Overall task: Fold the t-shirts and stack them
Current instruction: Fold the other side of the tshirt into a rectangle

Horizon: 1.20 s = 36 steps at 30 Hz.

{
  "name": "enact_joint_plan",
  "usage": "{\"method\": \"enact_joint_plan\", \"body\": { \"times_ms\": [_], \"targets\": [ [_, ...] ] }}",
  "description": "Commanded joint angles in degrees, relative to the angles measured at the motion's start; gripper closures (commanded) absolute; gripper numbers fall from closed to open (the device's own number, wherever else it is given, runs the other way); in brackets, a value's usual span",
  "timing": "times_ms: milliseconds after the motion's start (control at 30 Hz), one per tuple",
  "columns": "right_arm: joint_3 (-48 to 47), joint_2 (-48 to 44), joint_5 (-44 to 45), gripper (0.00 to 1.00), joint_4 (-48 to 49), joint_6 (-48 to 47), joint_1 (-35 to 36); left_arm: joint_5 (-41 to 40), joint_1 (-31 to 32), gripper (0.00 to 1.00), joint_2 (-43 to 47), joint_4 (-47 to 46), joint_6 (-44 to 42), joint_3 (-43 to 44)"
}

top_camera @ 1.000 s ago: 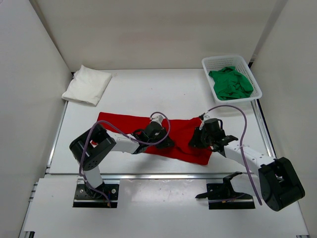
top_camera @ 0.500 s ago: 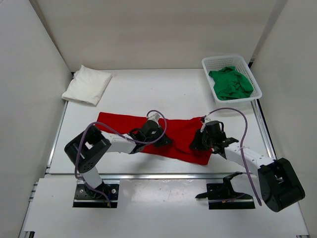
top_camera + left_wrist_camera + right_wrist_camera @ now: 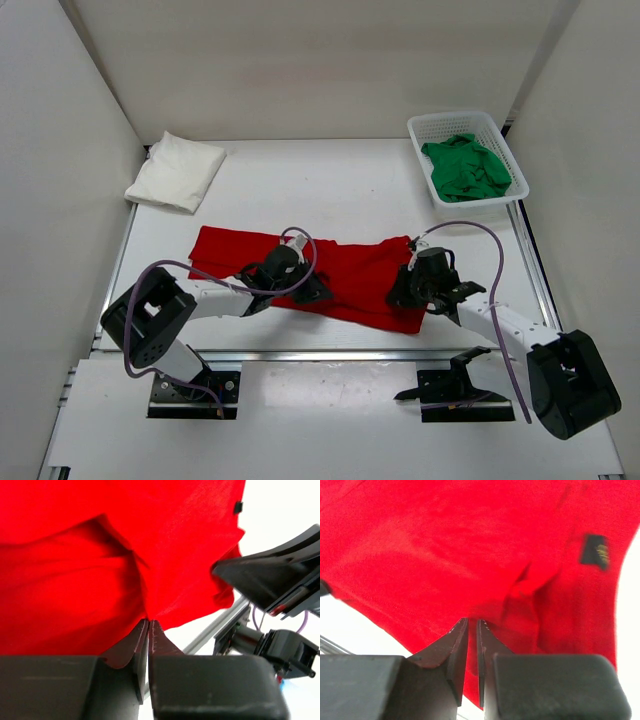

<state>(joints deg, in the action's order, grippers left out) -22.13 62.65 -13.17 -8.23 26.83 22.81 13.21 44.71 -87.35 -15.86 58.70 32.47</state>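
A: Red t-shirt (image 3: 350,268), where and what shape?
B: Near-middle of the counter (image 3: 340,185), drawn out in a long wrinkled band running left to right. The right end is bunched. A small dark tag (image 3: 594,551) shows on the cloth.
A: The others?
B: White t-shirt (image 3: 178,170) lies folded in the far left corner. Green t-shirt (image 3: 465,168) is crumpled inside the basket (image 3: 420,126) in the far right corner.
A: Edges and room?
B: The band's near edge runs close to the front rail (image 3: 330,352). White counter shows from its far edge up to the back wall, well apart from both other shirts.
A: Left claw (image 3: 149,622)?
B: Fingertips pressed together, pinching a fold at the red cloth's near edge.
A: Right claw (image 3: 470,622)?
B: Fingers nearly meeting, with only a thin slit between them, red cloth beneath them near the right end.
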Motion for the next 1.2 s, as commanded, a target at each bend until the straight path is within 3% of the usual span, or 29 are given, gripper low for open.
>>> {"method": "enact_joint_plan", "body": {
  "times_ms": [0, 100, 300, 533, 733, 1100, 1167],
  "targets": [
    [-0.27, -1.13, 1.48, 0.89, -1.17, 0.33, 0.13, 6.11, -0.33, 0.83, 2.10, 3.46, -0.16, -1.18],
    [-1.68, -2.27, 2.97, 0.89, -3.02, 0.07, -0.13, 7.44, -0.32, 0.75, 1.05, 3.72, -0.78, -1.71],
    [-3.54, -2.98, 2.00, 0.71, -4.51, -0.20, -0.93, 8.94, -1.90, 0.65, 0.34, 3.46, -2.35, -0.39],
    [-0.11, -2.45, 2.19, 0.76, -2.94, 1.56, -1.71, 5.77, -4.27, 0.67, 4.12, 4.08, -4.82, 3.91],
    [1.47, -0.51, -0.63, 1.00, -0.73, 2.44, -2.85, 6.12, -14.38, 0.67, -0.26, -1.45, -3.69, 5.85],
    [7.01, -17.56, 0.17, 1.00, -7.06, 7.00, -10.59, 8.50, -32.83, 0.69, -6.96, -13.76, 5.10, -4.51],
    [7.19, -18.53, 0.25, 0.84, -6.19, 7.18, -11.38, 8.50, -34.59, 0.70, -6.35, -15.86, 5.81, -6.00]
  ]
}}
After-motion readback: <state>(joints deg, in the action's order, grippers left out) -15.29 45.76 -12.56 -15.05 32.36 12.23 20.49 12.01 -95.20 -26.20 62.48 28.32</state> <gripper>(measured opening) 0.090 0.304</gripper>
